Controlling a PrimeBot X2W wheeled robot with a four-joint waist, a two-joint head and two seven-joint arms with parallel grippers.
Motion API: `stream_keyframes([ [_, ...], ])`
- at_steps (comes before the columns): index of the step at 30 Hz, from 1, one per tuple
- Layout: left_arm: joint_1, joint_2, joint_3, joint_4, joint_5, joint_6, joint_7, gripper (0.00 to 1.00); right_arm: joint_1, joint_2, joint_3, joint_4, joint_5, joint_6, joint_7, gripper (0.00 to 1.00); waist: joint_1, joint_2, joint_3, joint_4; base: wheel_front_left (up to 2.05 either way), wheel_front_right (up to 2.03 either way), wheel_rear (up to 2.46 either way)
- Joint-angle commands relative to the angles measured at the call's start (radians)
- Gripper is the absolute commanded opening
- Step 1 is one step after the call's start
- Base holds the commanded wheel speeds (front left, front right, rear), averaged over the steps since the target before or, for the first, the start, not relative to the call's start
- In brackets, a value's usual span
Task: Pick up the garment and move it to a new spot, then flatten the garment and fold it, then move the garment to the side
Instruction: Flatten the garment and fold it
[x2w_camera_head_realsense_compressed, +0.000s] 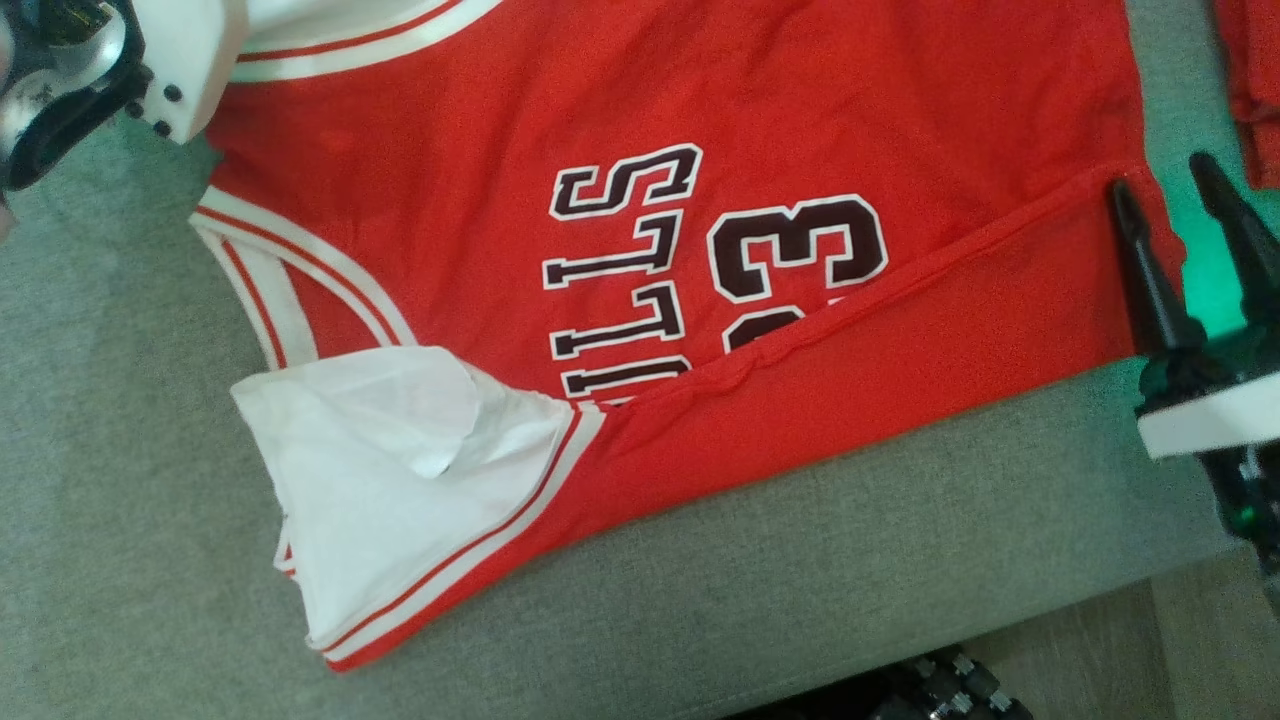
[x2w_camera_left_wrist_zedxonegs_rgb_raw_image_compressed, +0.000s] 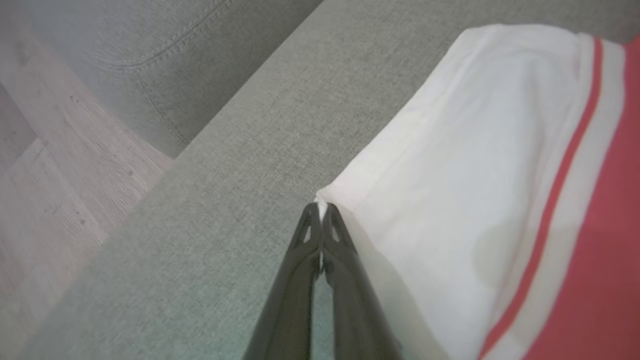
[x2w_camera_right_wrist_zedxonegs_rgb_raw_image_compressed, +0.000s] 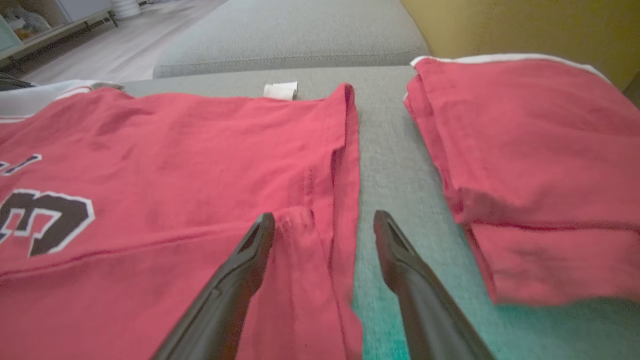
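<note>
The garment (x2w_camera_head_realsense_compressed: 700, 120) is a red jersey with white trim and dark letters, spread on a grey sofa cushion (x2w_camera_head_realsense_compressed: 120, 450). Its near side is folded over, and a white shoulder panel (x2w_camera_head_realsense_compressed: 400, 460) lies at the lower left. In the left wrist view my left gripper (x2w_camera_left_wrist_zedxonegs_rgb_raw_image_compressed: 320, 207) is shut on the corner of a white panel of the garment (x2w_camera_left_wrist_zedxonegs_rgb_raw_image_compressed: 475, 175). My right gripper (x2w_camera_head_realsense_compressed: 1160, 178) stands open at the garment's hem. In the right wrist view it (x2w_camera_right_wrist_zedxonegs_rgb_raw_image_compressed: 324, 217) straddles the hem edge of the garment (x2w_camera_right_wrist_zedxonegs_rgb_raw_image_compressed: 175, 145), with one finger over the cloth and one over the cushion.
A second red garment (x2w_camera_right_wrist_zedxonegs_rgb_raw_image_compressed: 525, 165), folded, lies to the right of the jersey, and its edge shows in the head view (x2w_camera_head_realsense_compressed: 1250, 80). The cushion's front edge drops to a wooden floor (x2w_camera_left_wrist_zedxonegs_rgb_raw_image_compressed: 60, 165). A yellow surface (x2w_camera_right_wrist_zedxonegs_rgb_raw_image_compressed: 525, 30) rises behind the folded garment.
</note>
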Motion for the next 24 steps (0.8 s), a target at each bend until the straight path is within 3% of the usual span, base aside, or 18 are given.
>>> stream_keyframes([
  [1, -0.053, 0.032, 0.038, -0.014, 0.025, 0.002, -0.038, 0.0, -0.011, -0.033, 0.008, -0.026, 0.015, -0.001, -0.011, 1.0, 0.0, 0.0, -0.003, 0.005, 0.0, 0.0, 0.0],
  [5, -0.084, 0.016, 0.033, 0.015, 0.063, 0.002, -0.12, 0.0, -0.095, -0.065, 0.033, -0.011, 0.043, -0.001, 0.014, 1.0, 0.0, 0.0, -0.011, 0.016, 0.0, 0.0, 0.0],
  [12, -0.132, -0.021, 0.017, 0.064, 0.11, 0.002, -0.226, 0.0, -0.336, -0.088, 0.059, 0.156, 0.034, -0.001, 0.231, 1.0, 0.0, 0.0, -0.008, 0.051, 0.0, 0.0, 0.0],
  [22, -0.169, -0.044, -0.028, 0.111, 0.104, 0.002, -0.272, 0.0, -0.548, -0.075, 0.162, 0.346, 0.036, -0.001, 0.412, 1.0, 0.0, 0.0, 0.001, 0.088, 0.0, 0.0, 0.0],
  [24, -0.174, -0.045, -0.037, 0.119, 0.099, 0.002, -0.279, 0.0, -0.575, -0.084, 0.184, 0.372, 0.038, -0.001, 0.433, 0.82, 0.0, 0.0, 0.003, 0.094, 0.0, 0.0, 0.0],
])
